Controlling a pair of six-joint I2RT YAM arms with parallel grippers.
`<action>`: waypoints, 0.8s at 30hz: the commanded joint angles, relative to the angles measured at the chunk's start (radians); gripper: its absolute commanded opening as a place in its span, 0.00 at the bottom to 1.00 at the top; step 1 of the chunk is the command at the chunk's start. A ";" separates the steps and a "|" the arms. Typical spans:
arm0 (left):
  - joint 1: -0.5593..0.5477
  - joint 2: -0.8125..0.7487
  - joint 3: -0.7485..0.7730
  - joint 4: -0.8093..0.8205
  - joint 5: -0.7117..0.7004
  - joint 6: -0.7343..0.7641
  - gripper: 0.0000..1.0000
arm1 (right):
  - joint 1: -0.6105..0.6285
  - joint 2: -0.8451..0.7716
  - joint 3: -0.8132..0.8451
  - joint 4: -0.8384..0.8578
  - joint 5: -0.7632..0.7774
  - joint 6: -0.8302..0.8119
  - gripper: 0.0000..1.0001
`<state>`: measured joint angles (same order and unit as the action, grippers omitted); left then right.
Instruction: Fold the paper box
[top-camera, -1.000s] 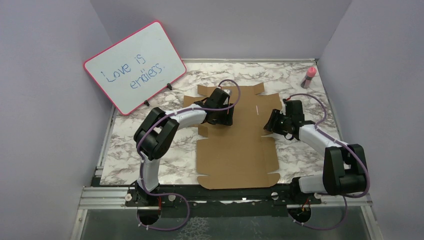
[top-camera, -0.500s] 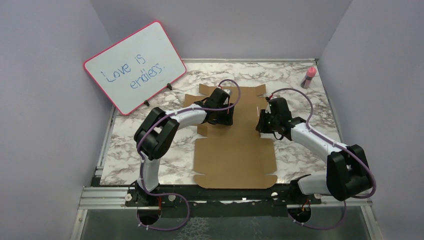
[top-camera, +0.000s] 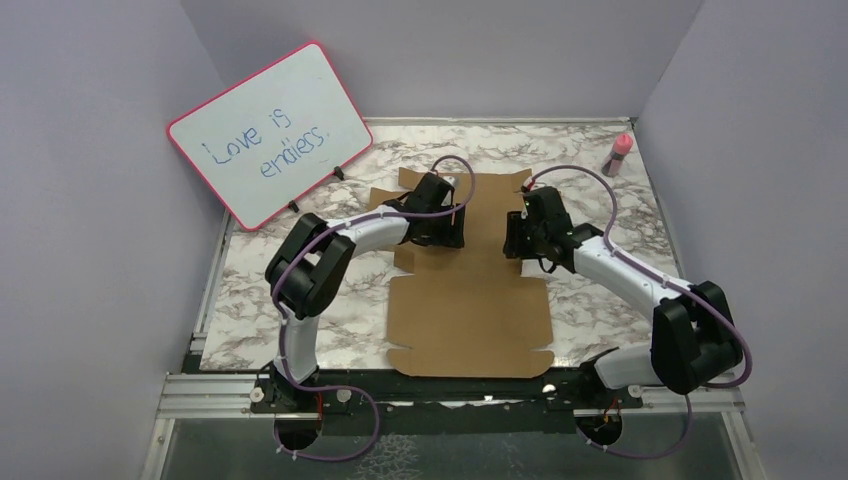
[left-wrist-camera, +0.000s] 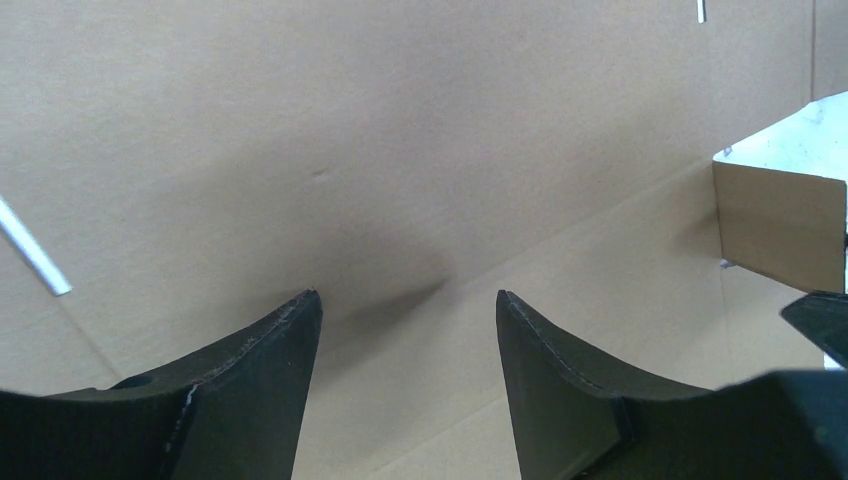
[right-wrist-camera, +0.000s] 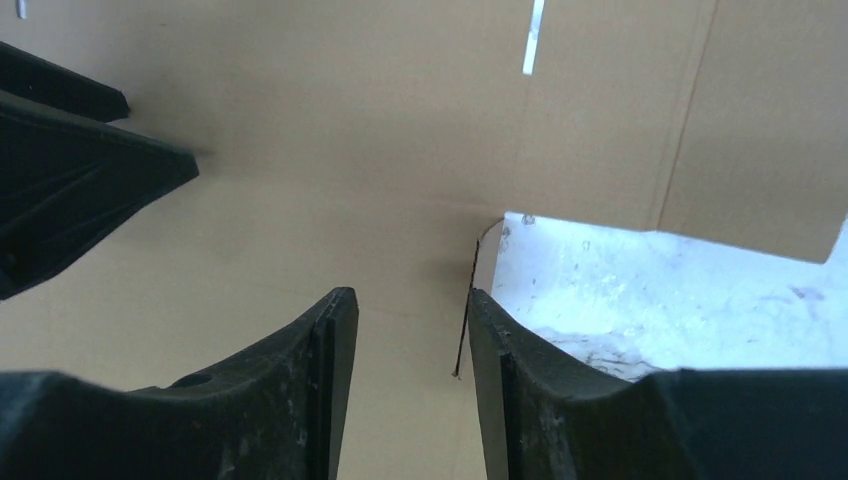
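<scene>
One paper box (top-camera: 470, 310), table (top-camera: 590, 322) either side

- This is looking like a robotics lab test cell, not a home or a shop.
- Plain lilac panels (top-camera: 90, 250) are closing in a marble-patterned desk (top-camera: 260, 300) on three sides.
- The left arm (top-camera: 330, 250) and the right arm (top-camera: 640, 285) are sitting bolted at an aluminium rail (top-camera: 440, 398) along the near edge, with purple cables (top-camera: 453, 159) looping over them.
- A pink-framed whiteboard (top-camera: 270, 130) is leaning at the back left, reading "Love is endless."
- A small pink bottle (top-camera: 619, 153) is standing in the far right corner.
</scene>
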<state>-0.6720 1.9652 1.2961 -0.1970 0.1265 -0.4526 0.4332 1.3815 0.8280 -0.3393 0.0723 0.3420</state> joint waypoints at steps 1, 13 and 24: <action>0.063 -0.087 -0.010 -0.012 0.060 -0.006 0.67 | 0.006 -0.028 0.052 0.018 0.055 -0.031 0.52; 0.353 -0.253 -0.052 -0.113 0.108 0.043 0.73 | 0.006 0.118 0.191 0.145 -0.202 -0.130 0.70; 0.513 -0.169 -0.026 -0.184 0.190 0.084 0.75 | 0.008 0.305 0.250 0.324 -0.379 -0.075 0.74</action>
<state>-0.1787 1.7393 1.2598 -0.3405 0.2352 -0.3985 0.4332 1.6428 1.0492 -0.1314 -0.2050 0.2413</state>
